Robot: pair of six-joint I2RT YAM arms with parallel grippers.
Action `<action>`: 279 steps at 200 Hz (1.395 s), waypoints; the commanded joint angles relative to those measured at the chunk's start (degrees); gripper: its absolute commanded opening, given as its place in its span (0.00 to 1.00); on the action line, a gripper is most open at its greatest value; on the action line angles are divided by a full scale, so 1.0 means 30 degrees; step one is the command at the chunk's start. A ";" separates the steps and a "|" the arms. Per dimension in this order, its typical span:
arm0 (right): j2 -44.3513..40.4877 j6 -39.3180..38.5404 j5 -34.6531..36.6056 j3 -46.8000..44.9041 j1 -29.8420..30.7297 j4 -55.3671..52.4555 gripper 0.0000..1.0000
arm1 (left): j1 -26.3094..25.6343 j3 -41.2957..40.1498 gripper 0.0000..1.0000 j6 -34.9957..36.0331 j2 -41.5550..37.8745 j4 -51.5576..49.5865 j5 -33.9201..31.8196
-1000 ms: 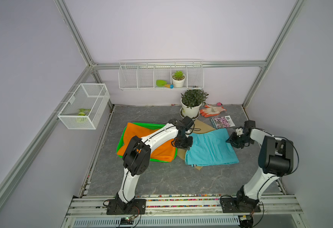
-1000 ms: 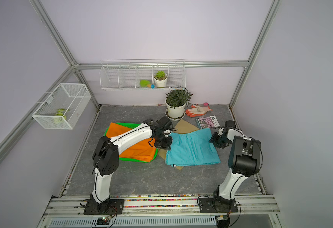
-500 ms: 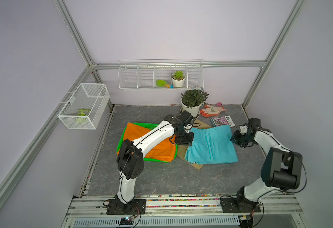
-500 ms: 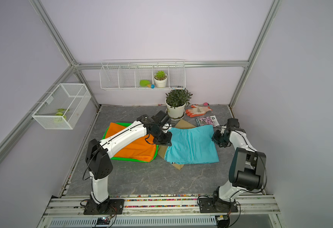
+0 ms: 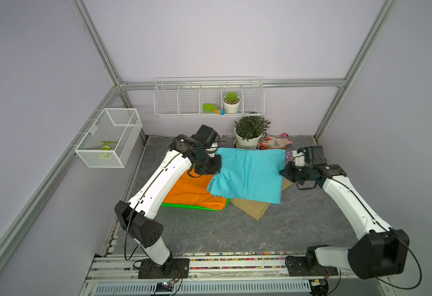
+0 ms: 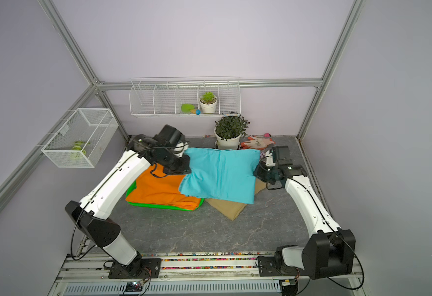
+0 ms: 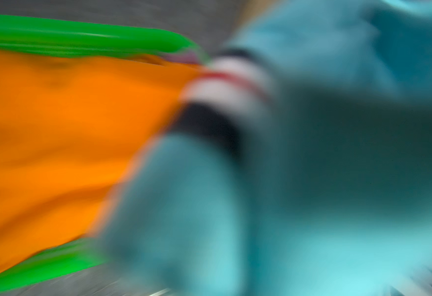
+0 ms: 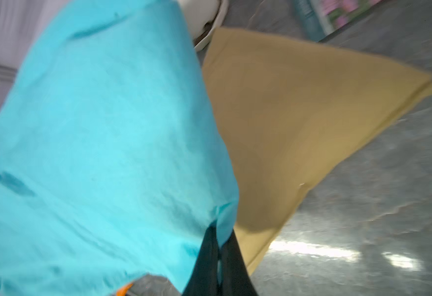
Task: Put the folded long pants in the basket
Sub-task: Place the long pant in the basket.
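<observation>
The teal folded pants [image 5: 248,176] hang stretched between both arms, around the middle of the grey surface [image 5: 235,230]. The left fingers [image 5: 216,167] are closed on the pants' 9 o'clock edge, and the right fingers [image 8: 207,256] are pinched tight on the 3 o'clock edge. In both top views the 7 o'clock corner of the pants overlaps the orange folded pants [image 5: 189,189], which lie in the green basket [image 5: 192,206] at 9 o'clock on the surface. The tan folded pants [image 5: 250,207] lie flat on the surface under the teal pair and stick out at 5 o'clock. I cannot tell whether the two touch. A potted plant [image 5: 248,133] and orange-and-white gloves [image 5: 275,143] sit at 12 to 1 o'clock. The left wrist view is badly blurred.
</observation>
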 commanded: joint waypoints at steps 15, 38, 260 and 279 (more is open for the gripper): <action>0.1410 0.3088 0.1702 0.2835 0.4284 -0.0081 0.00 | 0.5007 -0.1628 0.00 0.0861 -0.1264 -0.1066 -0.4982; 0.3240 0.4079 0.1634 0.4741 0.6277 -0.0001 0.00 | 0.6857 -0.1381 0.00 0.0591 -0.0849 -0.1383 -0.6639; 1.3320 0.3537 0.1301 1.0038 0.8889 -0.0423 0.00 | 1.0614 -0.0564 0.00 0.0730 0.6403 -0.0968 -0.6979; 1.3329 0.3234 0.1168 0.9920 0.8779 -0.0194 0.00 | 1.0643 -0.0569 0.00 0.0693 0.6430 -0.0992 -0.7030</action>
